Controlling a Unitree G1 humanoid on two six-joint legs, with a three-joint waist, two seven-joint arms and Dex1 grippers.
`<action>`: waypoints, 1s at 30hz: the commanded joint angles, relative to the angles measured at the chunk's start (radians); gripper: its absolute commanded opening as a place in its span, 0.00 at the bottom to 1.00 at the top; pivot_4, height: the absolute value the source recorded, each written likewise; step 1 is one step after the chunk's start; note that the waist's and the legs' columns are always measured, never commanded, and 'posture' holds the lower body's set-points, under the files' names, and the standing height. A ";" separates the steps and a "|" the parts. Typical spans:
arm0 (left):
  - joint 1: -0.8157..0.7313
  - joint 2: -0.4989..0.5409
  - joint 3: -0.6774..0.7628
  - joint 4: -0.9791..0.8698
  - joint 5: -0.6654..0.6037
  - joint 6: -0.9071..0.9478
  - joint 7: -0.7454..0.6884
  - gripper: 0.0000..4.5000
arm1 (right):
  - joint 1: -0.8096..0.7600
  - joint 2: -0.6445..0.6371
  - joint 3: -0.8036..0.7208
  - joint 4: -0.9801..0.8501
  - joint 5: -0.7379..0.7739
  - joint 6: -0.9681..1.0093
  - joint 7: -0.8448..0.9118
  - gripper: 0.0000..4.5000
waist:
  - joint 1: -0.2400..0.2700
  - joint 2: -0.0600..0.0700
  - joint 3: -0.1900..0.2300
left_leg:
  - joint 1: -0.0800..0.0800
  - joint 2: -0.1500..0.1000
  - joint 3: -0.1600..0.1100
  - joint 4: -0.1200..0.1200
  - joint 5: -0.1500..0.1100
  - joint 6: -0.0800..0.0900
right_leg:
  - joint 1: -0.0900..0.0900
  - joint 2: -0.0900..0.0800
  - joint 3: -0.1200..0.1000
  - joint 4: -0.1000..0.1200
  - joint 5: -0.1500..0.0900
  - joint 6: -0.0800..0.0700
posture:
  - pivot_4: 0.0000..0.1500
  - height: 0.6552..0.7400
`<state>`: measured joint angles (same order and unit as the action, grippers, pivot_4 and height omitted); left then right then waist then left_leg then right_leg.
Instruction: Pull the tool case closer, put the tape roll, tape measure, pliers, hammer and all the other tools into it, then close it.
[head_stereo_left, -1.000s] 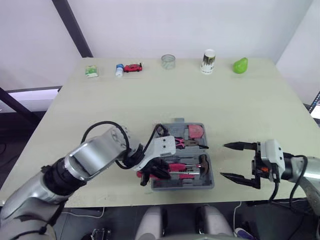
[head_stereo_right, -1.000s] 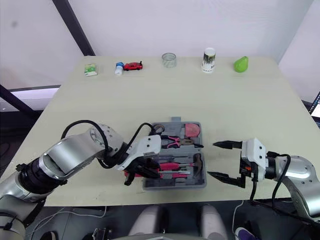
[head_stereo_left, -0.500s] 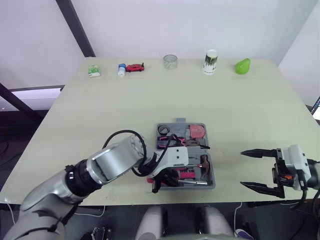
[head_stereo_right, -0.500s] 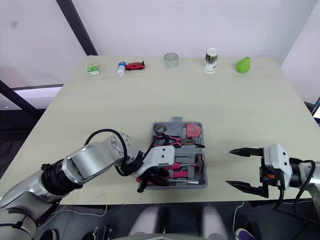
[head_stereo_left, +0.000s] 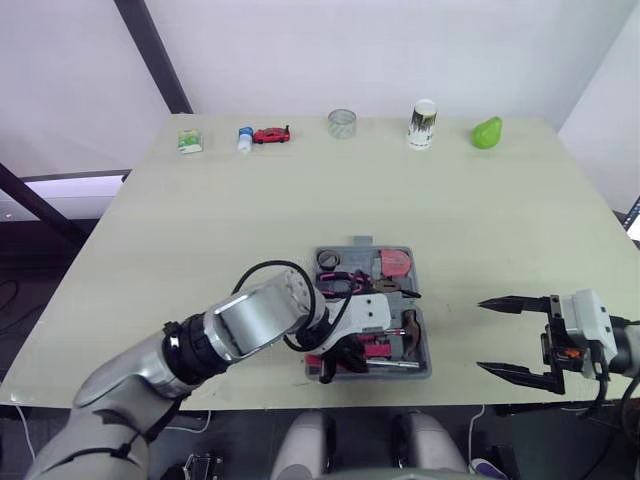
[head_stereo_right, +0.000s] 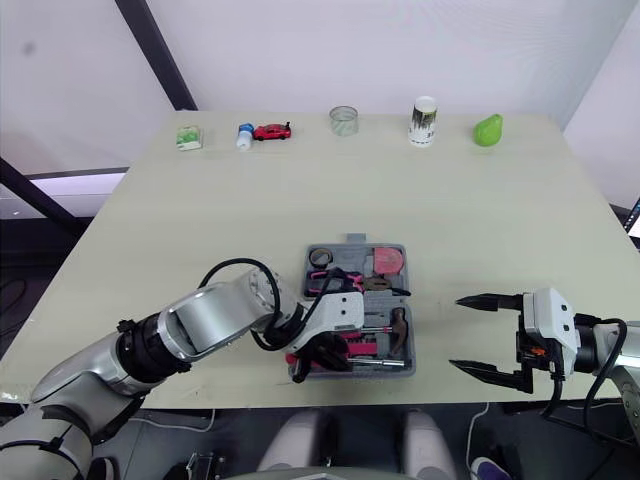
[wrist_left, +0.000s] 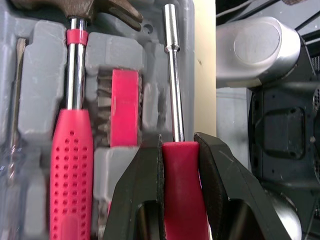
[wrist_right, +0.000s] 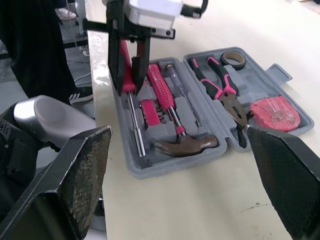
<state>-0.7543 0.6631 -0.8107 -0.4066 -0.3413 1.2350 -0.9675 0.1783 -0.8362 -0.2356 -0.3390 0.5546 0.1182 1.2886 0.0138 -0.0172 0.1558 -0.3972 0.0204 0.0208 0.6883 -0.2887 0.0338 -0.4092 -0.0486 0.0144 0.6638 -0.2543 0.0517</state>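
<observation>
Red screwdriver (wrist_left: 183, 200) handle is clamped in the left gripper (wrist_left: 179, 147), arm bent low over the case's (head_stereo_left: 421, 352) near edge; the right gripper (head_stereo_left: 483, 335) hovers wide open beside it.

Open grey tool case (wrist_right: 170, 167) flat near the front edge of the table (head_stereo_right: 200, 220), holding black tape roll (wrist_right: 233, 66), pink tape measure (wrist_right: 274, 113), pink-handled pliers (wrist_right: 222, 92), red-handled hammer (wrist_right: 170, 105), clear-handled screwdriver (wrist_right: 182, 95), red bit holder (wrist_left: 124, 107), and red-handled nut driver (wrist_left: 184, 200) along the frontmost slot.
</observation>
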 joint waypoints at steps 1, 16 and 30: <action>-0.008 -0.022 -0.018 0.016 0.002 0.004 0.007 0.12 | -0.002 0.008 -0.003 -0.042 0.008 -0.009 -0.015 1.00 | 0.000 0.000 0.000 | 0.000 0.000 0.000 0.000 0.000 0.000 | 0.000 0.000 0.000 0.000 0.000 0.000 | 1.00 1.00; 0.002 -0.041 -0.022 0.025 0.013 0.002 0.040 0.12 | 0.017 0.013 -0.005 -0.060 0.000 -0.012 -0.037 1.00 | 0.001 0.000 0.000 | 0.000 0.000 0.000 0.000 0.000 0.000 | 0.000 0.000 0.000 0.000 0.000 0.000 | 1.00 1.00; -0.005 -0.036 -0.019 0.042 0.020 -0.046 0.030 0.38 | 0.001 0.029 0.020 -0.044 -0.018 -0.029 -0.043 1.00 | 0.000 0.000 0.000 | 0.000 0.000 0.000 0.000 0.000 0.000 | 0.000 0.000 0.000 0.000 0.000 0.000 | 1.00 1.00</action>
<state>-0.7507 0.6273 -0.8338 -0.3490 -0.3268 1.2086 -0.9320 0.1868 -0.8108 -0.2081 -0.3736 0.5330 0.1056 1.2504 0.0141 -0.0170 0.1557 -0.3971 0.0203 0.0206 0.6888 -0.2886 0.0337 -0.4090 -0.0489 0.0142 0.6640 -0.2543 0.0517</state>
